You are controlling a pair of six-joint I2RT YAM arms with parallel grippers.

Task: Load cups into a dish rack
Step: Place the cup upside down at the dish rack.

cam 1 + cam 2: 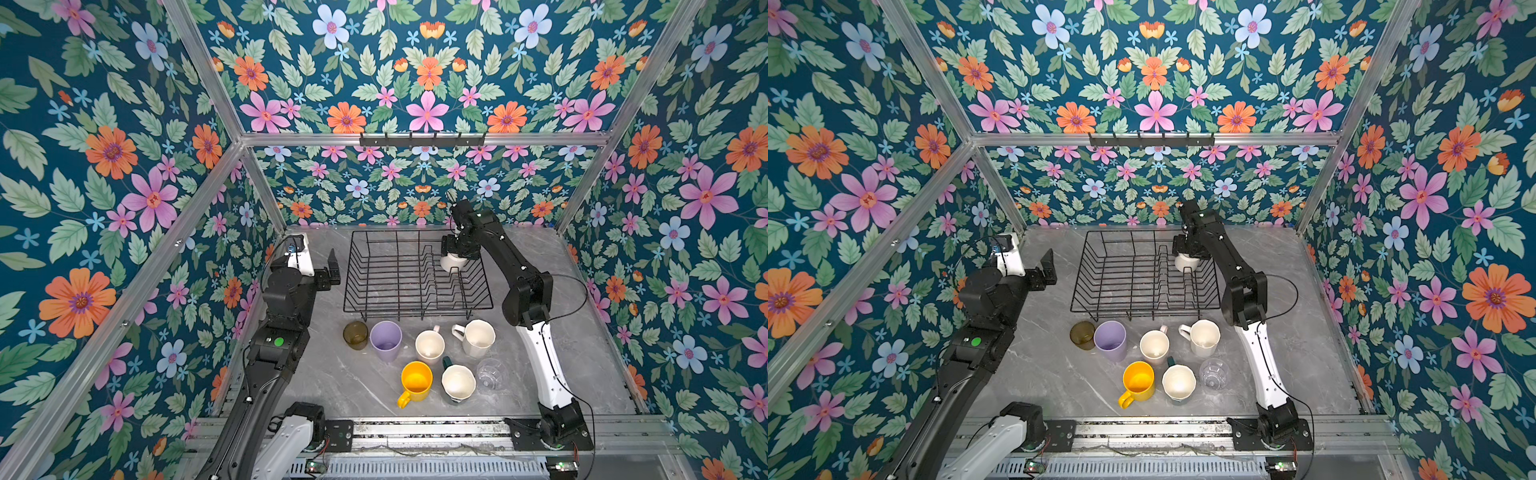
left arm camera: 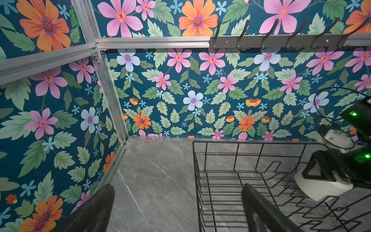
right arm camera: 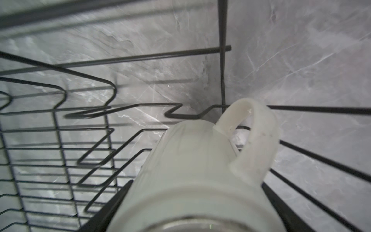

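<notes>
The black wire dish rack stands at the back of the table. My right gripper is shut on a white mug, held upside down just over the rack's far right dividers, handle to one side. My left gripper hangs open and holds nothing, left of the rack. In front of the rack stand an olive tumbler, lilac tumbler, pale pink mug, white mug, yellow mug, dark green mug and clear glass.
Floral walls and aluminium frame posts enclose the grey marble table. A hook rail is fixed high on the back wall. The arm bases sit on a metal rail along the front edge.
</notes>
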